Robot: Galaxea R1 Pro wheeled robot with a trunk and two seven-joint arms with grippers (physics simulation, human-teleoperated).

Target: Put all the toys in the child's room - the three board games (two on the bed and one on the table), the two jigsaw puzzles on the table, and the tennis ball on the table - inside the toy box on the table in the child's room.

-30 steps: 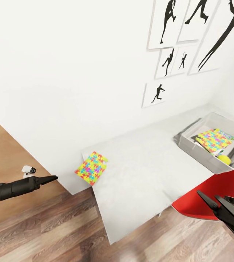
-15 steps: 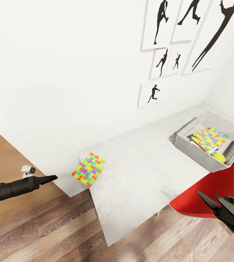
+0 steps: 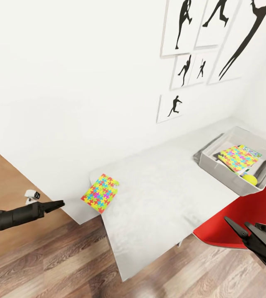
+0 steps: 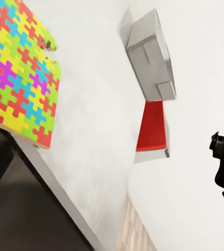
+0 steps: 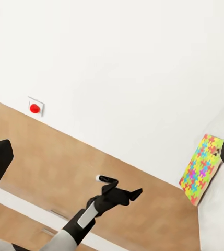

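A puzzle (image 3: pixel 100 193) lies flat near the table's (image 3: pixel 161 198) left edge, apart from both arms. The toy box (image 3: pixel 232 182) sits at the far right, holding a second puzzle (image 3: pixel 237 158) and a yellow ball (image 3: pixel 249 179). The left gripper (image 3: pixel 55 205) looks open and empty, hovering beside the table. The right gripper (image 3: pixel 242 229) is spread wide over a red chair (image 3: pixel 248 211).

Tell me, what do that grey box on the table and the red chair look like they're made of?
The toy box looks like matte grey plastic: thin, smooth, even walls with no grain or weave, though painted board is possible. The red chair seems to be moulded plastic with a slight sheen: one uniform curved surface with no seams showing.
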